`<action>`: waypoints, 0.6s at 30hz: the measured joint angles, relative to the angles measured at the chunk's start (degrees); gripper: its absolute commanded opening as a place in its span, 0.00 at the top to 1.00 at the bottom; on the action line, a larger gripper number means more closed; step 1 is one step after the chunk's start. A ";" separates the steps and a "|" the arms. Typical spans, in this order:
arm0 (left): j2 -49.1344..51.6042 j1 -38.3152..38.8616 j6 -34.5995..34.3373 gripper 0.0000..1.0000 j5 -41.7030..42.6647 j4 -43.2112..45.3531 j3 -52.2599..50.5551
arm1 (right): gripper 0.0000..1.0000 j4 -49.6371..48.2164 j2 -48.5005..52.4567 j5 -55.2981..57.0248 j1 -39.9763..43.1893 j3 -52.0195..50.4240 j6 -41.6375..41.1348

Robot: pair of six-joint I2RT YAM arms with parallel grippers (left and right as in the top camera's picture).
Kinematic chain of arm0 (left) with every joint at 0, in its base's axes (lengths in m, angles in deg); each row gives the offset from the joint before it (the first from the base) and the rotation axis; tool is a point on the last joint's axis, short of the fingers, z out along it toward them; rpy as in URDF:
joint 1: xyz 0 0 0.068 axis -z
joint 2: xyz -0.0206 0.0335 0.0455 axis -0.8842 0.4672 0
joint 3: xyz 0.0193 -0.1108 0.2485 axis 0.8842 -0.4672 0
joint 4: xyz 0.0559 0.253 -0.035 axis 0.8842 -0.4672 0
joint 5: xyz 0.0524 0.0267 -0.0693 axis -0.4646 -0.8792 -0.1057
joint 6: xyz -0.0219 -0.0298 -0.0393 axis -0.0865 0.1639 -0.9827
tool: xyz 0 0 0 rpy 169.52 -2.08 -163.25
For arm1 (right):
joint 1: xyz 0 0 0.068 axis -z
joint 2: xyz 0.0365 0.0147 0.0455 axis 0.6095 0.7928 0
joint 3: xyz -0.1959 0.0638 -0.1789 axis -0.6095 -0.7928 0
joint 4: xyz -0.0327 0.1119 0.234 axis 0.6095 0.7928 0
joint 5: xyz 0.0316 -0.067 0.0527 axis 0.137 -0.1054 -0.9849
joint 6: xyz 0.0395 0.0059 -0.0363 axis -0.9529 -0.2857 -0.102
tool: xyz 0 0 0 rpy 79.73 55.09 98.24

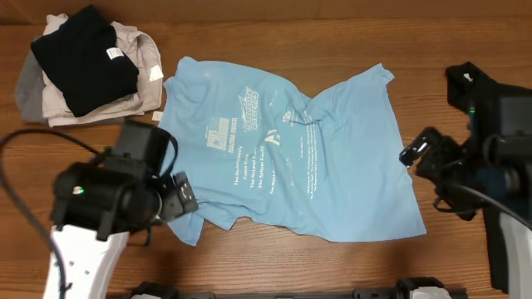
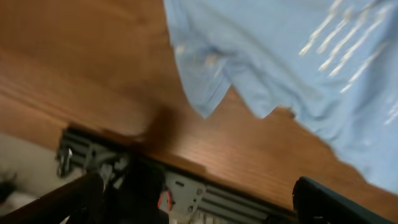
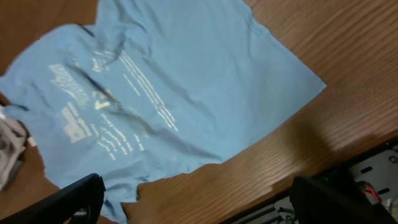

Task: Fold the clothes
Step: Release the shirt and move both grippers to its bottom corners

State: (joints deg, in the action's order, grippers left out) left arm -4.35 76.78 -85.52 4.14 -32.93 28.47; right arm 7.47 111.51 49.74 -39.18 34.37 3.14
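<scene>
This looks like a robotics lab bench. A left arm (image 1: 100, 199) and a right arm (image 1: 499, 166) flank a wooden worktop (image 1: 274, 33). A slotted metal rail (image 2: 214, 200) lines the worktop's near edge.

T-shirt (image 1: 332, 183): soft light blue cloth, matt, creased and rumpled across the middle. Lettering (image 1: 249, 162) on it: white print, flat, no shine. Table (image 1: 274, 266): wood, warm brown, grain visible, smooth with a low sheen. Black shirt (image 1: 83, 58): matt cloth, with a small pale sewn label (image 1: 114, 55). Beige garment (image 1: 141, 50) beneath: soft cloth, matt, wrinkled. Left arm (image 1: 79, 257): lower shell white, smooth, glossy plastic; upper housing black, matt. Right arm (image 1: 511, 108): black, matt, hard-surfaced. Rail (image 2: 211, 199) at the table edge: grey, probably metal, view too blurred to confirm.
</scene>
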 measured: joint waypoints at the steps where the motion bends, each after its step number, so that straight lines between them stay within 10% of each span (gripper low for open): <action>1: -0.11 0.00 -0.37 0.00 0.57 0.33 -2.08 | 0.00 -0.55 0.04 0.00 -0.02 -1.05 0.00; 18: 1.66 7.91 -4.61 0.05 8.44 23.39 -35.80 | 0.00 -8.48 0.04 0.04 -0.02 -8.37 0.48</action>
State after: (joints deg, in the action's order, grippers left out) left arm -2.68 84.69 -90.13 12.57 -9.55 -7.33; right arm -1.01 111.55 49.78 -39.21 26.00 3.62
